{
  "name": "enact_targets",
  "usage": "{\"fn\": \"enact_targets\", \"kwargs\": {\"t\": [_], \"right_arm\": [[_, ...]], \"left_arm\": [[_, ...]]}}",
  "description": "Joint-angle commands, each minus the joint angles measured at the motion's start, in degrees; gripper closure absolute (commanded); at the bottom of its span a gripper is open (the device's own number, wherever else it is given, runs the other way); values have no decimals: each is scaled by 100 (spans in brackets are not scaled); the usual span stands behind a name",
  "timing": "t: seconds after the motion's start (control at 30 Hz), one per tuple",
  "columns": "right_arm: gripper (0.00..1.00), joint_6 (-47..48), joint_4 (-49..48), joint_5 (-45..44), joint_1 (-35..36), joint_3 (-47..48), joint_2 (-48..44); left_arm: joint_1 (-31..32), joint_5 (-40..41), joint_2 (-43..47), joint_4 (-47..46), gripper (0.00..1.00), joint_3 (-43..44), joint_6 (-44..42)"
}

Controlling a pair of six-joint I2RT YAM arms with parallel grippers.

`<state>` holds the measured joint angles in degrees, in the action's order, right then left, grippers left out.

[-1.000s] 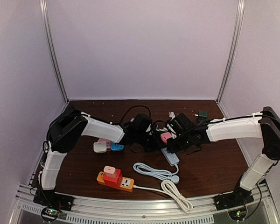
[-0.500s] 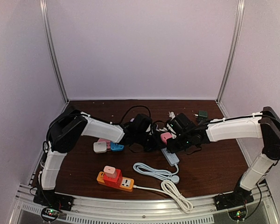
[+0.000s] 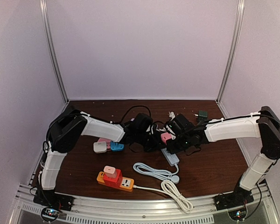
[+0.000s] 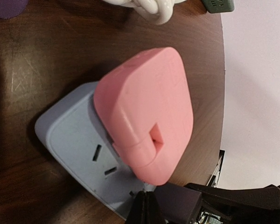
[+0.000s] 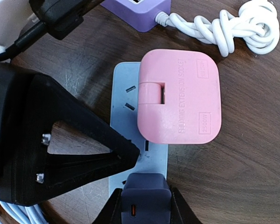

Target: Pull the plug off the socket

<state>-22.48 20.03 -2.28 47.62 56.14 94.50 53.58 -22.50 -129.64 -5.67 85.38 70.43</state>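
A dark wooden table point(image 3: 214, 163) stands between plain lilac walls. At its left lie a white adapter point(image 3: 100, 147) and a blue adapter point(image 3: 116, 146), well apart from the work. The left gripper point(image 5: 133, 151) reaches in to the middle, its fingers closed tip to tip and holding nothing. The tips appear to press on a pale blue strip point(image 5: 123, 100). A pink adapter point(image 5: 178, 102) sits plugged into the strip's far part. Just beside it, at about the strip's middle, stands the plug point(image 5: 145, 198), small, dark and blocky. The right gripper point(image 5: 145, 205) clamps the plug from both sides. The main risk is that the whole strip lifts with the plug if the left tips slide off its smooth face. A slanted pull could also jam the prongs or knock the pink adapter. The plug stands upright with its prongs down in the strip, so it should come out straight up. The strip's long axis runs from far left to near right.
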Motion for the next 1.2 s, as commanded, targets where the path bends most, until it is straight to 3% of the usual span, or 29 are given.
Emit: {"fn": "enact_targets", "kwargs": {"t": [0.0, 0.43, 1.17], "right_arm": [[83, 16, -35, -163, 80, 208, -17], [85, 11, -238, -344, 99, 165, -366], [85, 77, 145, -545, -86, 357, -622]], "left_arm": [[87, 305, -383, 1020, 100, 1, -21], [260, 662, -657, 1610, 100, 196, 47], [334, 748, -667, 1673, 100, -7, 171]]}}
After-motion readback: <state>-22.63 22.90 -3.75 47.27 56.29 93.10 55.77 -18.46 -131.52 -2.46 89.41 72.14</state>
